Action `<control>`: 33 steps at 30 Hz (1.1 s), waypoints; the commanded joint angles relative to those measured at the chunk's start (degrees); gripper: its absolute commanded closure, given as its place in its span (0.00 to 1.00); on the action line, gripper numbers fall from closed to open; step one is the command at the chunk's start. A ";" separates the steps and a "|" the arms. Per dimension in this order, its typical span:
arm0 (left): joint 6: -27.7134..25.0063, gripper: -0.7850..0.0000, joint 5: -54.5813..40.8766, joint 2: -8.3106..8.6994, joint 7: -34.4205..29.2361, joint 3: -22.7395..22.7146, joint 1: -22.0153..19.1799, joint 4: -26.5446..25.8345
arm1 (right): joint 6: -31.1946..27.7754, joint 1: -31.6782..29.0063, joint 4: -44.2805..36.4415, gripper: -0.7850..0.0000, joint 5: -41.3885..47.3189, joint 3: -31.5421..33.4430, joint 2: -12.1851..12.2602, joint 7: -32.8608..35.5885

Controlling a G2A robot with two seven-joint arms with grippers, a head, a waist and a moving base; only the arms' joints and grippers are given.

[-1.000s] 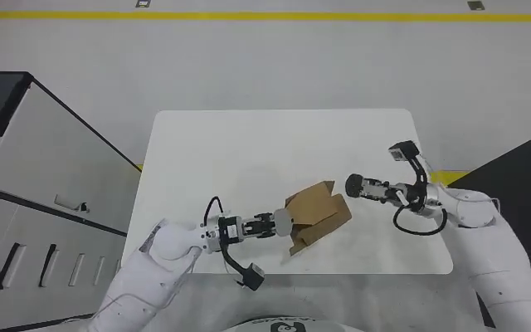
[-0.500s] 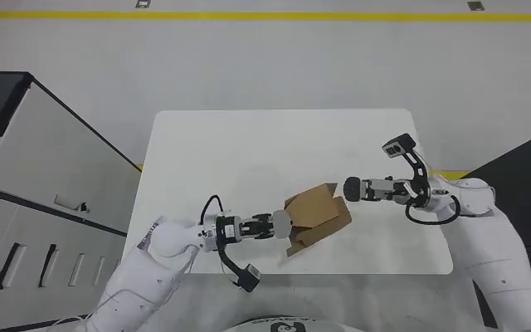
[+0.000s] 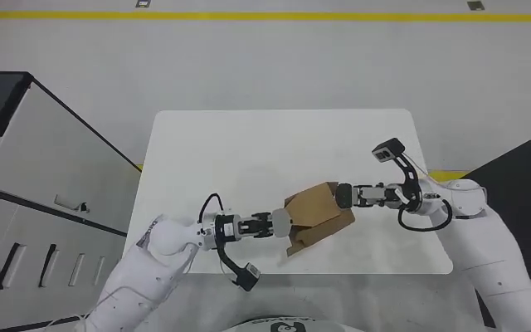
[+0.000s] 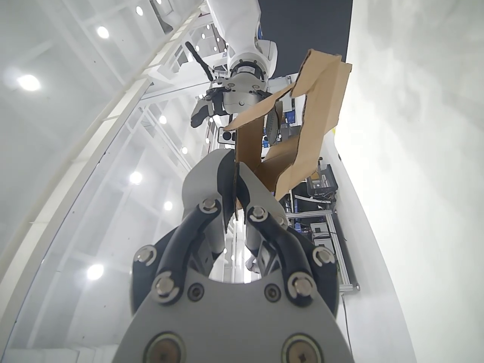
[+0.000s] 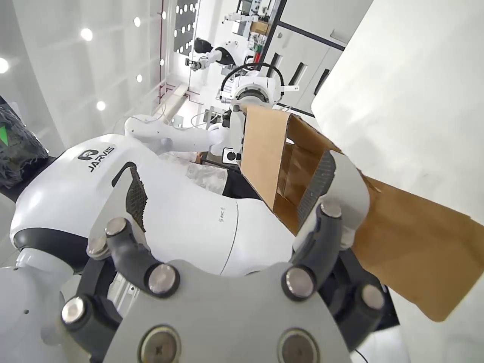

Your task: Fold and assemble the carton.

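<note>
**Half-opened carton gripped at one end, met at the other**

Lies near the front middle of the desk, as to the carton: brown, partly opened, flaps loose, set aslant.

Could slip out of the left tool, judging by the thin strip of card pinched there. Would then skid or fold flat under any push from the other end. Could also crumple or tear at the right-hand flap if pressed askew by the right tool.

Held low and level over the desk on the left, forearm pointing at the carton, left tool clamped tight on its left edge. Angled in low on the right, wrist turned, right tool spread wide: one side at the carton's open end, the other clear of it.
</note>
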 commanded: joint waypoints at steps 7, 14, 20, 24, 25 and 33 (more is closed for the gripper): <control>0.22 1.00 0.03 0.24 -0.74 0.15 -0.32 0.12 | 1.59 -0.13 -0.28 0.00 0.99 -0.64 0.34 1.60; 0.26 1.00 0.43 0.46 -1.11 0.45 -0.54 -0.04 | 2.98 -0.24 -0.29 0.05 1.95 -1.17 0.41 2.99; 0.53 1.00 0.65 0.62 -0.09 1.26 -0.87 -0.33 | 3.70 -0.26 -0.31 0.22 2.45 -1.38 0.36 3.71; 0.80 1.00 0.44 0.71 0.27 1.72 -1.19 -0.32 | 4.04 -0.22 -0.33 0.26 2.50 -1.56 0.27 4.04; 0.85 1.00 0.40 0.73 0.34 1.82 -1.26 -0.31 | 4.11 -0.21 -0.30 0.26 2.38 -1.66 0.25 4.12; 0.91 1.00 0.46 1.01 1.02 2.31 -1.50 -0.43 | 4.87 -0.13 -0.63 0.51 1.77 -2.41 0.11 4.87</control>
